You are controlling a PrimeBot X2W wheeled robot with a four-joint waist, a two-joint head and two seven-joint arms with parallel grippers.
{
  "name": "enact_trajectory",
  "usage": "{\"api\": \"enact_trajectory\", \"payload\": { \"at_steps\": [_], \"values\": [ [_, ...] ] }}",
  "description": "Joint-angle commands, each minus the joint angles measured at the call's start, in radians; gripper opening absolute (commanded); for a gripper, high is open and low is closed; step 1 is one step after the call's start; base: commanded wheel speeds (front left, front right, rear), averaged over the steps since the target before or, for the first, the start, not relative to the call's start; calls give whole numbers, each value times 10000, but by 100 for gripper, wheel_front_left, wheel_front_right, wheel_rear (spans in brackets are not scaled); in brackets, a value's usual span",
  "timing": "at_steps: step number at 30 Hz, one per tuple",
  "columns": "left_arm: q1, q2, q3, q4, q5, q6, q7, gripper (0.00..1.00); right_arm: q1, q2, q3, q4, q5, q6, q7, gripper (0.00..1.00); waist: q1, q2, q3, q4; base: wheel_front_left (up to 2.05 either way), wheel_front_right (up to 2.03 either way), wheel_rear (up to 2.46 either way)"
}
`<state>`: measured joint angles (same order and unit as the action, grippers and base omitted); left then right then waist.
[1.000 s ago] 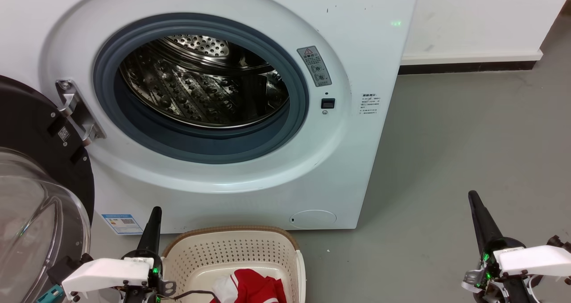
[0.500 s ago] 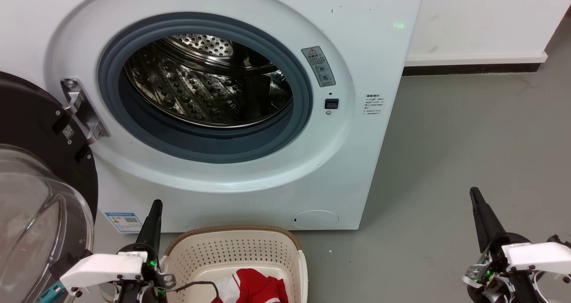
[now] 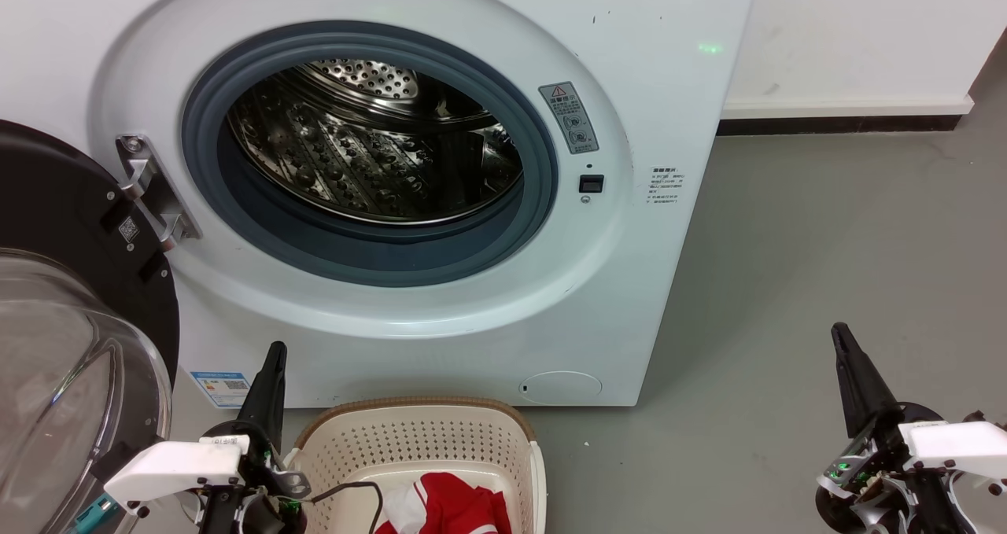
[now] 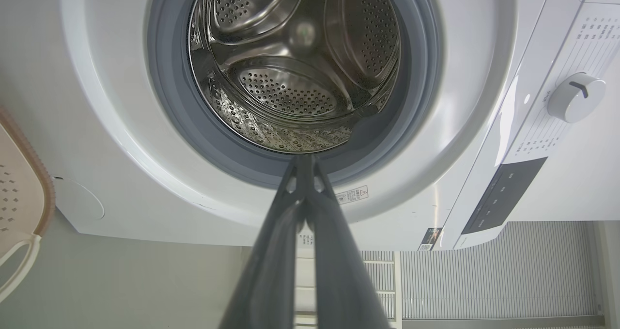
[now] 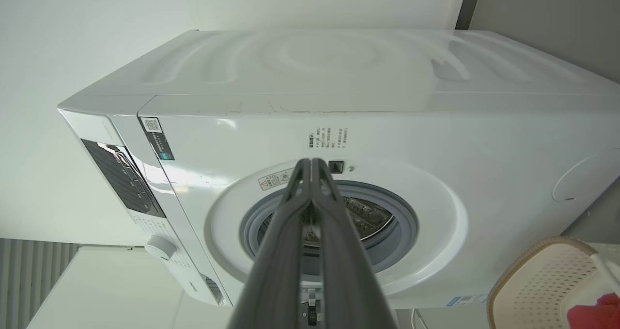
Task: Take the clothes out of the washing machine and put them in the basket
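Red clothes [image 3: 450,509] are lying in the basket [image 3: 409,446] before the washing machine [image 3: 653,93].
Its door [image 3: 71,377] is hanging open, the drum [image 3: 370,160] showing perforated steel; the left pincer [image 3: 275,353] is hovering clenched just beside the basket, the right pincer [image 3: 840,332] clenched well apart over the floor [image 3: 826,227].
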<state>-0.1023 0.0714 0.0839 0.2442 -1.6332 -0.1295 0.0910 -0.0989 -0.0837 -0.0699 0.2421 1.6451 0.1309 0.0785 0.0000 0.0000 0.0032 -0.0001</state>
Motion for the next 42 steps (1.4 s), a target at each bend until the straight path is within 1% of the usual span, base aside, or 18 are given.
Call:
{"api": "enact_trajectory", "payload": {
  "at_steps": [1, 42],
  "values": [
    [-97, -8, 34, 21, -47, -44, 34, 0, -130, 29, -15, 31, 62, -3, 27, 0, 0, 0, 0, 1, 0, 0, 0],
    [-109, -89, 146, 23, 100, -36, 120, 0, -148, 148, -188, 38, -117, -3, 185, 0, 0, 0, -1, 1, 0, 0, 0]
  ]
}}
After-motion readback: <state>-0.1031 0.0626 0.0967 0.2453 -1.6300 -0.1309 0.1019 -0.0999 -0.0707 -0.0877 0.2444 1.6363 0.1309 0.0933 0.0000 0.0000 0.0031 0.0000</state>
